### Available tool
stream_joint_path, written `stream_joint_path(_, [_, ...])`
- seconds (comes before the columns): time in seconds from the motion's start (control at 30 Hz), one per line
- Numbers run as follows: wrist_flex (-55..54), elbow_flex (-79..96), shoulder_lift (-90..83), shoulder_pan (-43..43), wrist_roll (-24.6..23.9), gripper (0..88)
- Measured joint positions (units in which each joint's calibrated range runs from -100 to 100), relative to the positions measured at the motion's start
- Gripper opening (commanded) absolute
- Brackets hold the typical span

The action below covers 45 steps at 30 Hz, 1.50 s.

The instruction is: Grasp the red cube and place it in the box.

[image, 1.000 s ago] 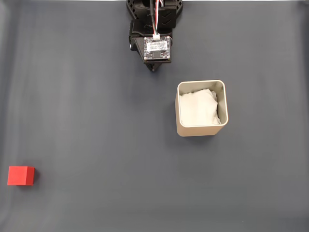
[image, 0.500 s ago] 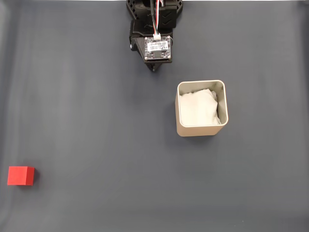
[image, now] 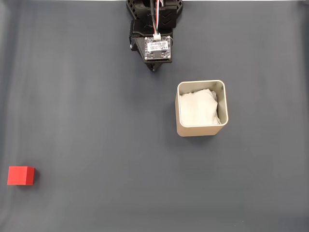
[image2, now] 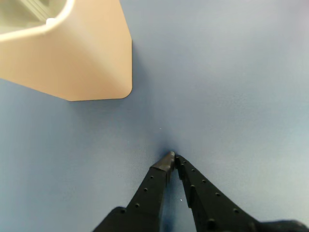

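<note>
From where I sit, nothing of the task is done yet. The red cube (image: 21, 175) lies on the dark table (image: 96, 121) at the lower left edge of the fixed view, alone and untouched, well apart from both the arm and the box (image: 201, 129).

My arm (image: 154, 29) sits folded at the top centre of that view. In the wrist view the tool (image2: 173, 158) comes in from the bottom edge with its two black fingers (image2: 149, 188) pressed together at the tips, nothing between them, pointing down at bare table just below the box's tan corner (image2: 87, 58).

The box stands right of centre in the fixed view, below and to the right of the arm. It is open at the top and holds only crumpled white padding (image: 197, 108), which fills most of the inside; no cube is in it.

So everything is left, as I judge it: swing across to the lower left, spread the fingers, take the cube, carry it the long way back across the table, and let it go over the padding.
</note>
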Motion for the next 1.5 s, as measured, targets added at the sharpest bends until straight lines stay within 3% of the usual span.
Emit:
stream_joint_path(0.4, [-15.52,-2.64,1.69,0.15,-0.88,0.2])
stream_joint_path(0.67, [-22.34,-14.85,13.64,0.15,-0.73,0.2])
stream_joint_path(1.07, [-20.71,-43.53,37.45,3.68,-0.49,0.2])
stream_joint_path(1.5, [-17.30,-68.40,62.77,17.36,1.76,0.2])
